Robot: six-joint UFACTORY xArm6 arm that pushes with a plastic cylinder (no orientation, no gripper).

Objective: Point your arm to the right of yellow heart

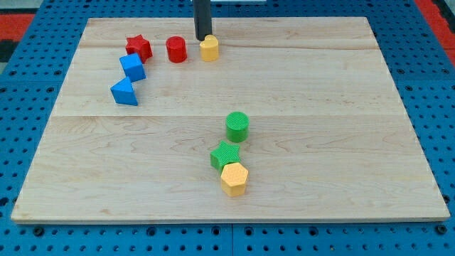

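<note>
Near the surface's [284, 85] top edge, the tip [202, 38] is seen just behind the yellow heart [209, 48], slightly toward the view's left; no hand is fitted, so nothing is gripped.

Heart [209, 49] just in front of my tip [203, 38].

Pale wooden board [298, 85] of joined planks fills most of the view, resting on a blue perforated pegboard surface [426, 107], red strip [435, 14] at the view's top right corner, even lighting.
</note>
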